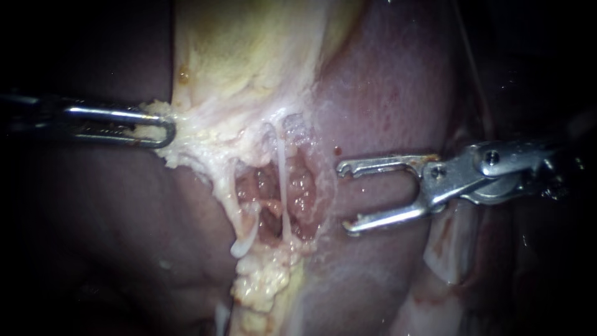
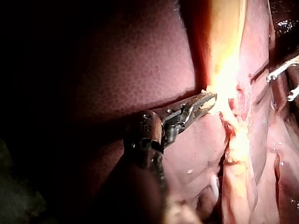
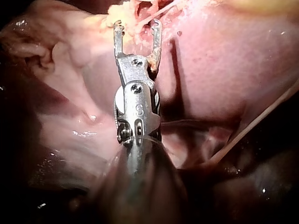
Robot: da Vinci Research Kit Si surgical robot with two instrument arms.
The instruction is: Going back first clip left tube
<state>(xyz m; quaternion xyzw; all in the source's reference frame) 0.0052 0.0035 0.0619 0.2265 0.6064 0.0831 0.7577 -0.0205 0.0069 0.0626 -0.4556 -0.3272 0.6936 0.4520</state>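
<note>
In the endoscope view two pale tubes cross an opened reddish pocket: the left tube (image 1: 239,214) and the right tube (image 1: 282,183). A white clip shows on the left tube, none on the right. My right instrument (image 1: 345,197) stands just right of the pocket, apart from the tubes. Its forked jaws are open and hold nothing. The right wrist view shows the same wide fork (image 3: 137,24) short of the pale tissue. My left instrument (image 1: 163,130) is shut on the pale fatty tissue (image 1: 186,134) at the gallbladder's edge. The left wrist view shows this same hold (image 2: 208,100).
The yellowish gallbladder (image 1: 249,50) hangs above the pocket, and pink liver (image 1: 385,93) lies behind it and to the right. A lump of yellow fat (image 1: 264,280) sits below the pocket. A thin pale strand (image 3: 252,126) runs beside my right instrument's shaft.
</note>
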